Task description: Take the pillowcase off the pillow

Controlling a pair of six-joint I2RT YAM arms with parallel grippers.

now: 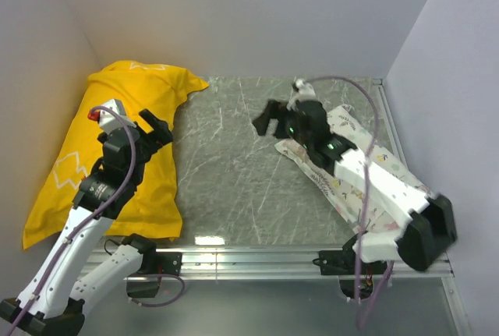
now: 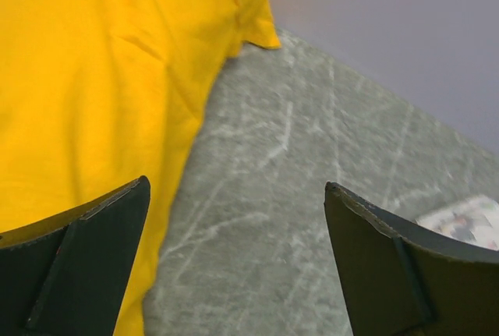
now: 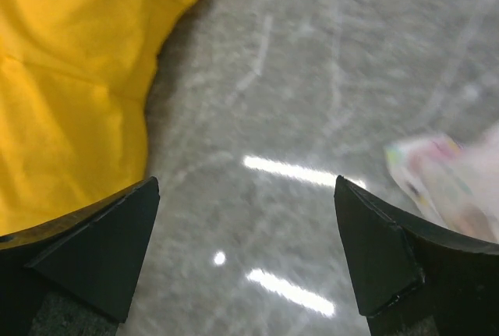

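Observation:
The bright yellow pillowcase (image 1: 117, 141) lies plump along the left side of the table, one corner pointing toward the back middle. It also fills the left of the left wrist view (image 2: 93, 79) and the upper left of the right wrist view (image 3: 70, 63). The pillow is hidden inside it. My left gripper (image 1: 160, 129) (image 2: 235, 184) hovers open over the case's right edge, holding nothing. My right gripper (image 1: 263, 123) (image 3: 246, 180) stands open above the bare table in the middle, apart from the case.
A white pillow printed with small colourful figures (image 1: 351, 129) lies at the right under my right arm; its corner shows in both wrist views (image 2: 468, 219) (image 3: 452, 180). The grey marbled tabletop (image 1: 234, 164) is walled on the left, back and right. A metal rail (image 1: 257, 254) runs along the near edge.

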